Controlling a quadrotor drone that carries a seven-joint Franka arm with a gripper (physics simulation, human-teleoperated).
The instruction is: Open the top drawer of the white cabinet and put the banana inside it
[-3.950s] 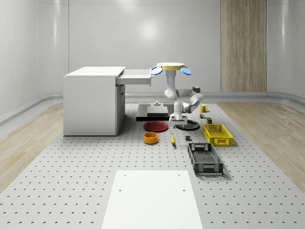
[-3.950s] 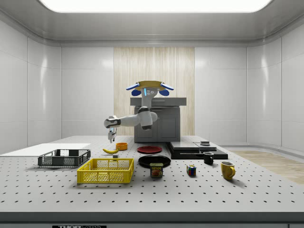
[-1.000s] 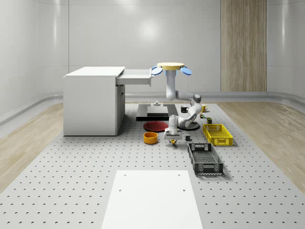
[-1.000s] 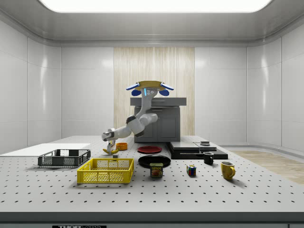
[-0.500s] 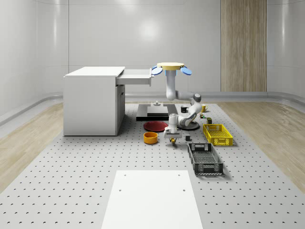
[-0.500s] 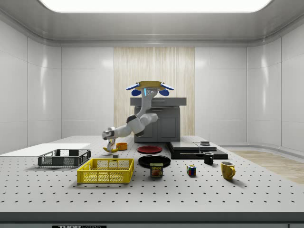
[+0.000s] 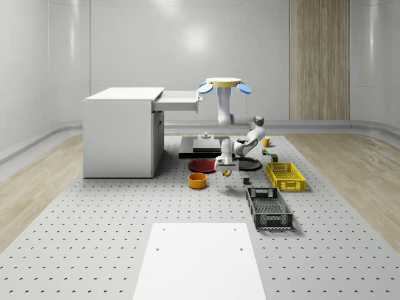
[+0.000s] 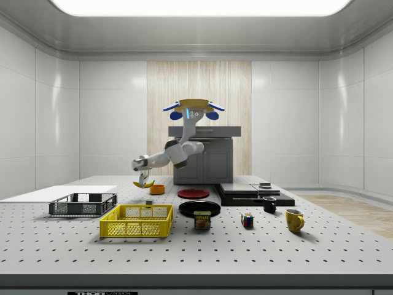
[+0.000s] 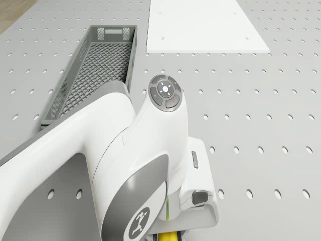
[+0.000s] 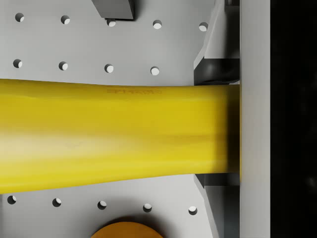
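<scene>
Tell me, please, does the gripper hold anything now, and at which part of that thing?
The gripper holds the banana, lifted off the table. The fingers grip it near its middle.

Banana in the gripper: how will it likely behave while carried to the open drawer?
The banana spans the gripper crosswise, held near its middle, though it may still pivot. It shows no sag, so it is probably stiff. Its smooth, curved skin could slip between the fingers.
</scene>
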